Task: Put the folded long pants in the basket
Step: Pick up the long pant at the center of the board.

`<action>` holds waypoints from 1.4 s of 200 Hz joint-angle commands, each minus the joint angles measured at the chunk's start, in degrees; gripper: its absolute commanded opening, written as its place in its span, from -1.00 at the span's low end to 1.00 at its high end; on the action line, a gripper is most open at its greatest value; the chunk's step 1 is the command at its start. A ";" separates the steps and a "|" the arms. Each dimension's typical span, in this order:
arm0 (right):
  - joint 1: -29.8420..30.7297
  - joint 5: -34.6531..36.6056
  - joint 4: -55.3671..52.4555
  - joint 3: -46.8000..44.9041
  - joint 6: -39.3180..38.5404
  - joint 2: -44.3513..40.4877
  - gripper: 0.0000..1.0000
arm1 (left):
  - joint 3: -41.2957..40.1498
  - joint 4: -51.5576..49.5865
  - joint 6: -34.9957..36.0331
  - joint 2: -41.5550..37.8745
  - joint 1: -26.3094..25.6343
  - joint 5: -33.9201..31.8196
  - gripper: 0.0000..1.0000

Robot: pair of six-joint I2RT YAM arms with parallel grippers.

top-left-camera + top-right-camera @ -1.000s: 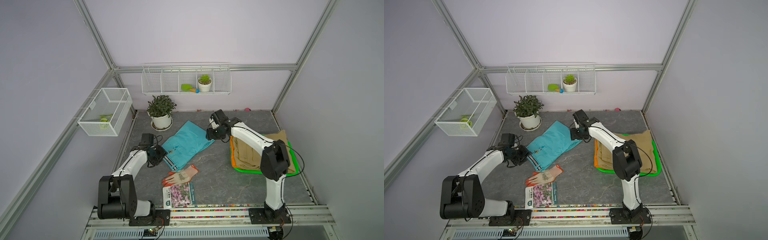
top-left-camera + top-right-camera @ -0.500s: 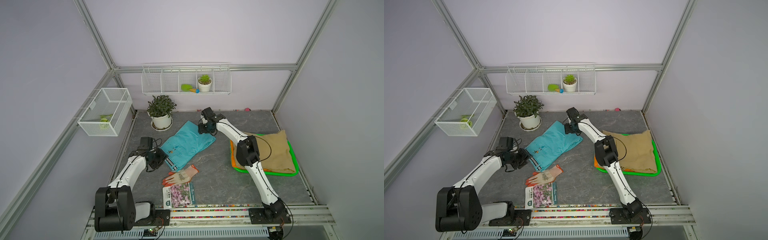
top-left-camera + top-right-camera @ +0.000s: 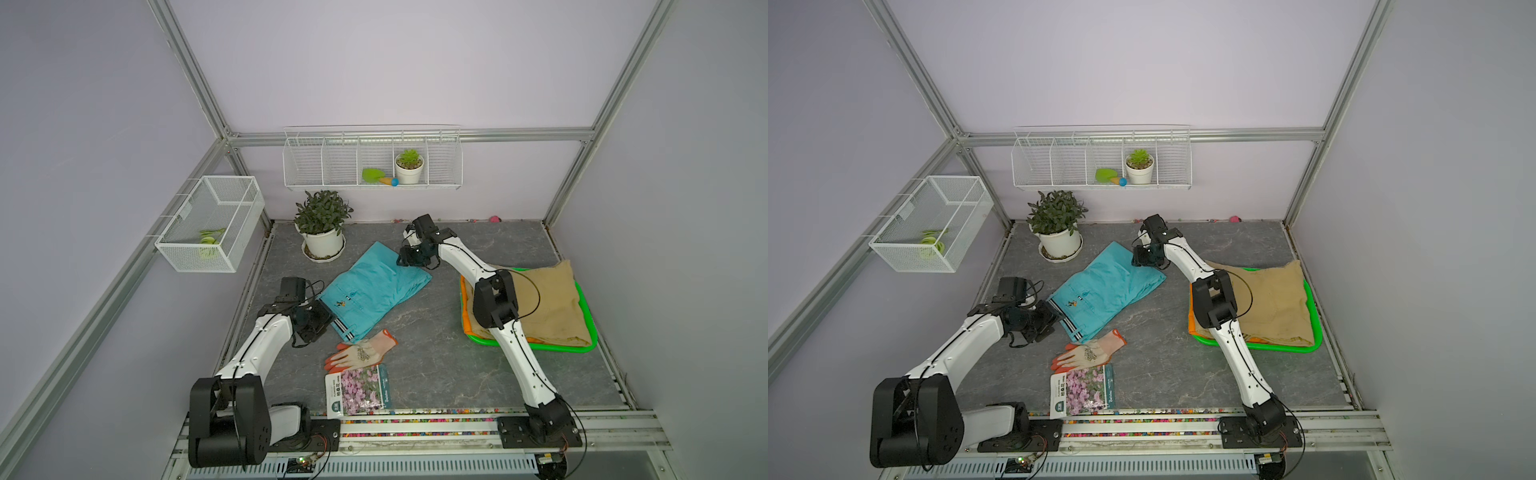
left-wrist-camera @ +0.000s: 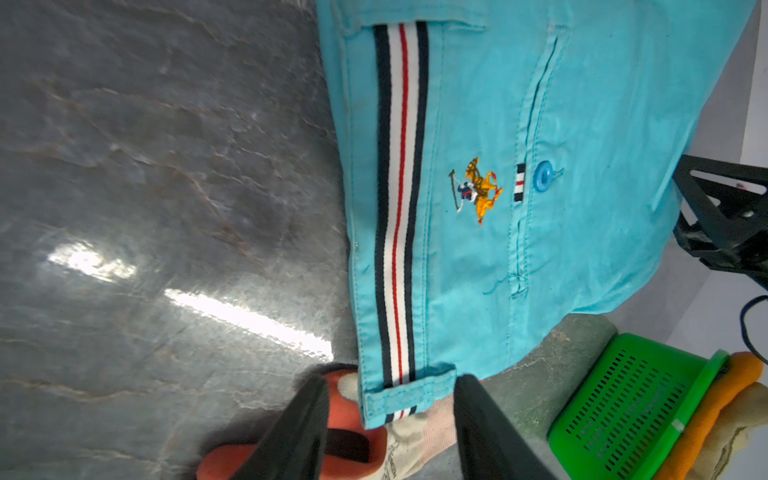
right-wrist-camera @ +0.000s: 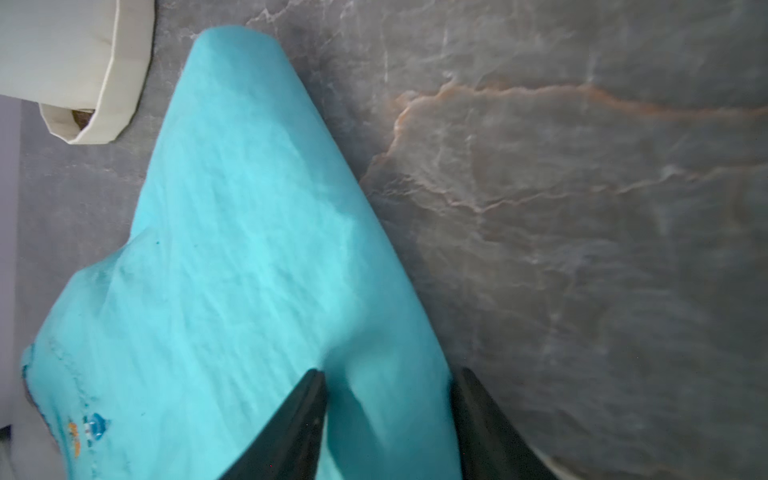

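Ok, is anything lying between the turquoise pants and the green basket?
Nothing visible on the table between turquoise pants and green basket; only the right arm itself crosses that gap. Khaki pants already fill the basket.

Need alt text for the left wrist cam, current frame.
The left claw, jaws apart, straddles a waistband corner of the folded turquoise pants lying on a grey marbled table. An orange-fingered work glove shows just past that corner, and the green basket, holding khaki pants, sits at the frame's edge.
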 commanded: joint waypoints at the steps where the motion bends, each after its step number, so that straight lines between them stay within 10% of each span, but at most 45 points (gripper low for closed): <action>1: 0.95 -1.27 -2.31 0.85 -1.05 1.24 -0.16 | -0.10 -0.72 1.54 -0.70 -0.03 -0.20 0.09; 55: -0.35 16.68 -0.93 -5.71 6.05 -7.38 -1.00 | -1.72 0.56 0.51 -1.56 0.04 -1.30 0.35; 101: -3.67 22.05 5.26 -23.08 14.48 -16.65 -1.00 | -2.64 8.24 0.37 2.60 0.89 -0.04 0.41; 187: -3.57 16.09 2.81 -22.29 12.28 -14.52 -1.00 | -4.27 30.61 -1.97 14.32 1.23 8.12 0.42; 280: -3.49 13.44 1.73 -22.85 11.52 -15.96 -1.00 | -5.72 39.74 -4.16 24.76 -1.10 14.24 -0.10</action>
